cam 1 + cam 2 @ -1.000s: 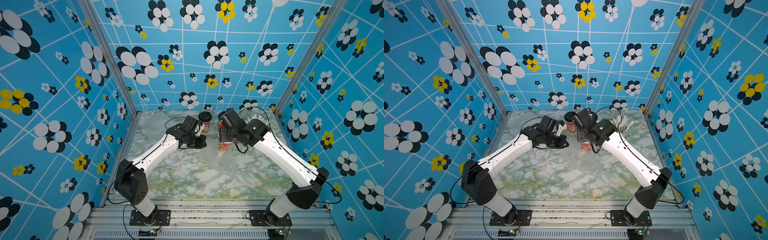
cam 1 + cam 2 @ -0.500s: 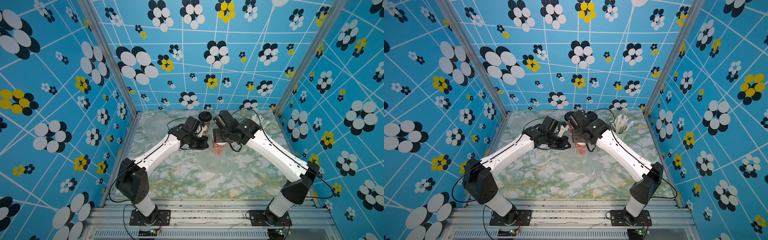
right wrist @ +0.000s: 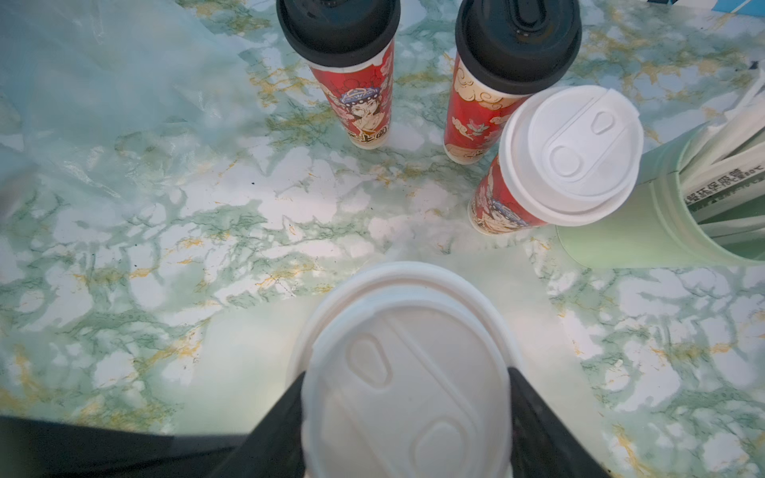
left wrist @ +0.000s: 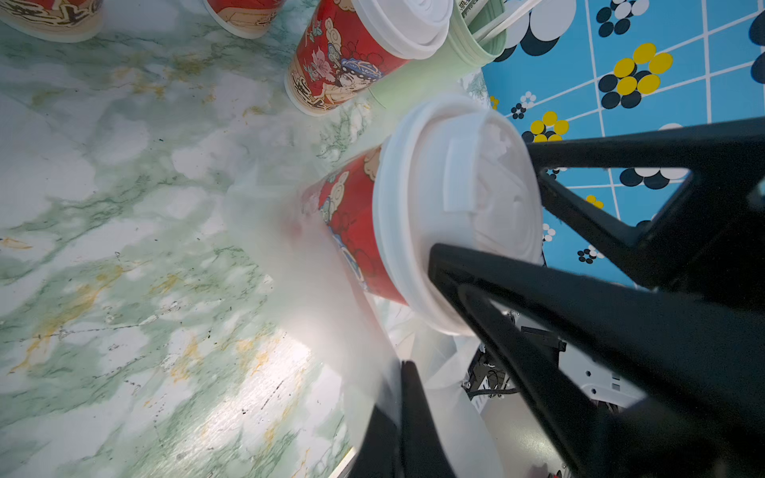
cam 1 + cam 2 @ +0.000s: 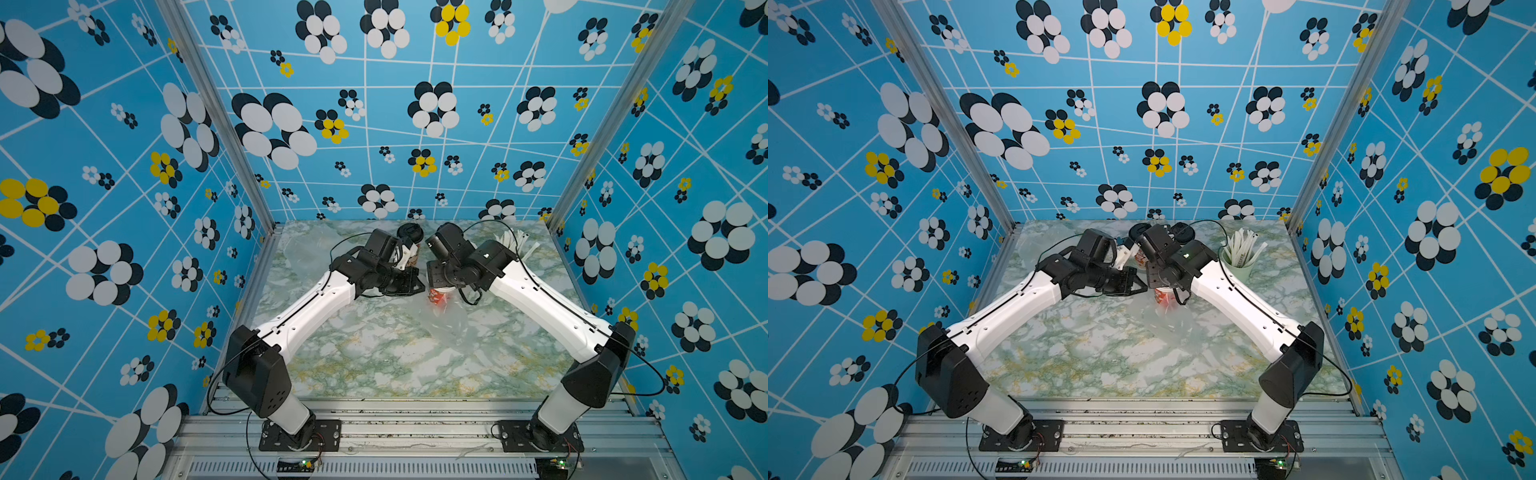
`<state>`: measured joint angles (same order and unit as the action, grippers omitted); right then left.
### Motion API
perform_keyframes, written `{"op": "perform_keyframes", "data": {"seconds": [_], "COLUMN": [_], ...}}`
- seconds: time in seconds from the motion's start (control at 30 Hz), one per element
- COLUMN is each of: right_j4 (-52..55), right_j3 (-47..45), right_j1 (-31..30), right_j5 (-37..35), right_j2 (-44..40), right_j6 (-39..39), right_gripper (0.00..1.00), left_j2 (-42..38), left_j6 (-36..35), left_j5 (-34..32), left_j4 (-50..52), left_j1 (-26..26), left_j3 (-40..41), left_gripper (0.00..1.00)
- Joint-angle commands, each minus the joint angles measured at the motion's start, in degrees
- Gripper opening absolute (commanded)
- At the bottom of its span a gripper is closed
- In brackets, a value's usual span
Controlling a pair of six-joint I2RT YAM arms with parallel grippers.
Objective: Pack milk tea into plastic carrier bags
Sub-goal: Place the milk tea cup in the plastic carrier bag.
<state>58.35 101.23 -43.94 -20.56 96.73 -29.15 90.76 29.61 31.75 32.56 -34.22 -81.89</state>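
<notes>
My right gripper (image 3: 407, 397) is shut on the white lid of a red-printed milk tea cup (image 3: 405, 372), one finger (image 3: 281, 414) on each side. In both top views the cup (image 5: 436, 297) (image 5: 1162, 296) hangs upright at the mouth of a clear plastic carrier bag (image 5: 453, 328) (image 5: 1169, 324) held up over mid-table. My left gripper (image 4: 403, 397) (image 5: 417, 284) is shut on that bag's edge (image 4: 331, 323), right beside the cup (image 4: 352, 219). Three more milk tea cups stand at the back: two black-lidded (image 3: 337, 25) (image 3: 517, 37) and one white-lidded (image 3: 571, 153).
A pale green cup of white wrapped straws (image 5: 1239, 259) (image 3: 662, 215) stands at the back right, next to the white-lidded cup. A second clear bag (image 5: 307, 253) (image 3: 103, 103) lies crumpled at the back left. Blue patterned walls close in three sides.
My right arm has carried the white-lidded cup a little leftwards and down, closer to the left gripper and the bag's mouth. The left gripper has risen a little.
</notes>
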Motion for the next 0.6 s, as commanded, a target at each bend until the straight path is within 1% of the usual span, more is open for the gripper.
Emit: {"op": "perform_keyframes", "data": {"seconds": [0.0,0.27,0.43,0.57], "right_j4": [-1.61,-1.49,-1.21,-0.98], "right_j3": [-1.46,-2.53,-2.62,-2.7], "right_j1": [0.44,0.44,0.45,0.48], "right_j5": [0.25,0.19,-0.23,-0.27], "right_j2": [0.95,1.11,0.93,0.95], "right_j6": [-0.12,-0.14,-0.12,-0.13], "right_gripper": [0.45,0.45,0.45,0.45], "left_j2": [-1.97,-2.66,-3.79,-4.55], "left_j6": [1.03,1.88,3.81,4.74], "left_j5": [1.56,1.94,3.93,4.3], "left_j4": [-1.22,-1.78,-4.64,-5.55], "left_j1": [-0.32,-0.33,-0.37,-0.24], "left_j3": [-2.68,-4.86,-4.73,-4.69], "left_gripper": [0.0,0.0,0.0,0.0]}}
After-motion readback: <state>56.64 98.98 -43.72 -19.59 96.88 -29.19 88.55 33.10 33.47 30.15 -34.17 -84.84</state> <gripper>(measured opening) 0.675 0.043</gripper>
